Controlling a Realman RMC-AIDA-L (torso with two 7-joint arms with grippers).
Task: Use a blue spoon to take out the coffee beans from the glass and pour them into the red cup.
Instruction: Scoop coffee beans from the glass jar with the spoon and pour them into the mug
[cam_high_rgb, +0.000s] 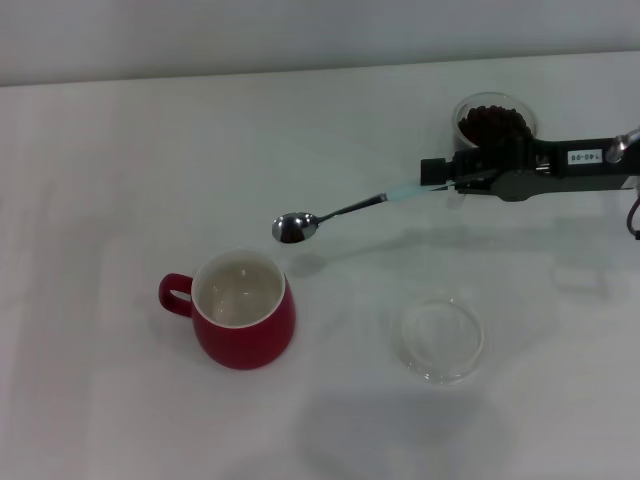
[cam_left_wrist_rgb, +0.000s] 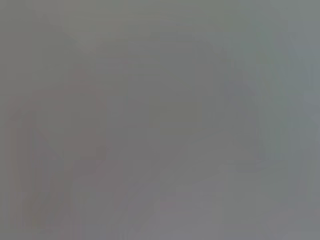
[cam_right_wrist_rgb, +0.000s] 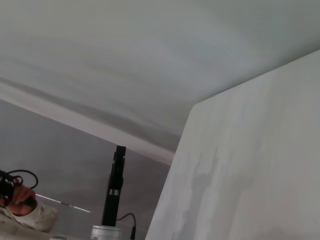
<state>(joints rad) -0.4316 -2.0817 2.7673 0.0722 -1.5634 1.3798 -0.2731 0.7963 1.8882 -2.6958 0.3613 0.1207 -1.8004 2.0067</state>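
In the head view my right gripper reaches in from the right and is shut on the pale handle of the blue spoon. It holds the spoon above the table, bowl end pointing left. The shiny bowl looks empty and hovers just above and behind the red cup. The red cup stands upright, handle to the left, its white inside empty. The glass with the coffee beans stands at the back right, just behind the gripper. My left gripper is out of view.
A shallow round clear glass dish lies on the white table to the right of the red cup. The left wrist view shows only a grey blur. The right wrist view shows a white surface and a black gripper far off.
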